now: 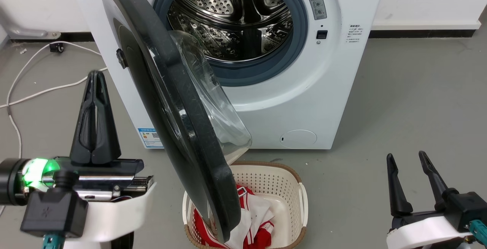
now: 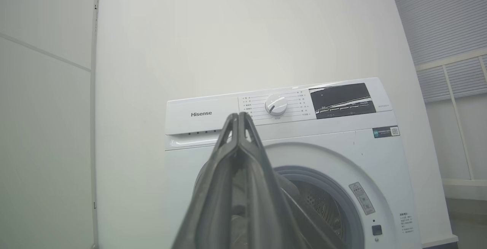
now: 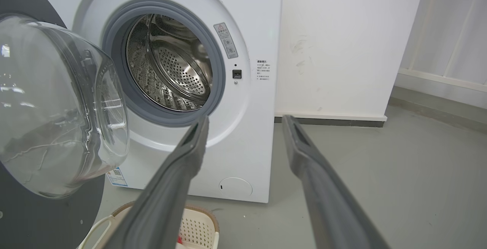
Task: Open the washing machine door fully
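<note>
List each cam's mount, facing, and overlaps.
Head view: on the head, facing forward-down at the washing machine door and laundry basket; left claw and right claw show.
Left wrist view: left wrist, facing along the shut left claw at the program dial.
Right wrist view: right wrist, facing along the open right claw at the steel drum.
Shared: head and right wrist see door, drum, basket.

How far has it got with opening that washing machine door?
Done: the washing machine door is unlatched and stands about halfway out, over the laundry basket, baring the drum. In hand: nothing grips it; the left gripper, shut, stands beside its outer face, and the right gripper sits open, low. Left: pushing the door wider.
</note>
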Available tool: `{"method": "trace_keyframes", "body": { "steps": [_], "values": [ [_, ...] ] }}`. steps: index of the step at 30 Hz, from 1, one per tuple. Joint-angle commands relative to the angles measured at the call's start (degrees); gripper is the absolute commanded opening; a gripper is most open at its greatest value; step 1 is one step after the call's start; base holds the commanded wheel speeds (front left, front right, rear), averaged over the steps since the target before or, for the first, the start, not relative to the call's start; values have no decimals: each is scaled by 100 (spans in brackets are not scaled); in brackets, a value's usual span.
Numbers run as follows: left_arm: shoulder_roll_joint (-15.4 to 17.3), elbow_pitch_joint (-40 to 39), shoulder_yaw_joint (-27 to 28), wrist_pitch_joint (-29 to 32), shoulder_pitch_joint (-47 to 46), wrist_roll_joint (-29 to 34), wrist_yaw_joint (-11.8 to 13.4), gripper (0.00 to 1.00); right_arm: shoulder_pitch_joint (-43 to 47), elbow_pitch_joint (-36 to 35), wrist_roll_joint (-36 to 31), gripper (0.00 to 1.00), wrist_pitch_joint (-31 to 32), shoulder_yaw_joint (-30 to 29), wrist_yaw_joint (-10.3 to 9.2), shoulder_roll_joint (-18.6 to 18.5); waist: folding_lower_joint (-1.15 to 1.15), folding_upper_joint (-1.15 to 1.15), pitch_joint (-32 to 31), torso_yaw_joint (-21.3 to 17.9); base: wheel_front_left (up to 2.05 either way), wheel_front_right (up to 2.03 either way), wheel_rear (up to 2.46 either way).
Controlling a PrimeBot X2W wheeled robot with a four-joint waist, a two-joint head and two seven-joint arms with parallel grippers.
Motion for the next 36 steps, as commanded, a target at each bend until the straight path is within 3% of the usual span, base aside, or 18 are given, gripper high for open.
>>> {"method": "trace_keyframes", "body": {
  "steps": [1,3,9,12,13,20,29,36],
  "values": [
    [21,-217,-82,-12,-90,64,-32,0,48,-20,-4,100,12,9,-4,21,0,0,-4,-2,0,0,0],
    [20,-361,-142,-12,-127,90,-41,0,50,-22,-2,100,12,13,-4,21,0,0,-6,-6,0,0,0],
    [-3,-976,-1003,-13,-136,94,-306,0,84,-37,-18,100,70,6,-4,21,0,0,-19,-40,0,0,0],
    [-16,-949,-1412,-13,-42,45,-412,0,91,-42,-23,100,102,-1,-4,21,0,0,-22,-42,0,0,0],
    [-24,-830,-1836,63,51,-58,-490,0,103,-47,-22,100,109,-2,-4,21,0,0,-25,-45,0,0,0],
    [-46,-251,-2573,537,538,-478,-571,0,132,-49,13,100,159,41,-4,20,0,0,-45,-74,0,0,0],
    [15,679,-2734,1389,1297,-852,-393,0,151,-3,92,100,186,60,-4,20,0,0,-23,-38,0,0,0],
    [-14,1454,-2688,1199,998,-895,-334,0,70,29,145,100,192,89,-4,20,0,0,24,17,0,0,0]
  ]
}}
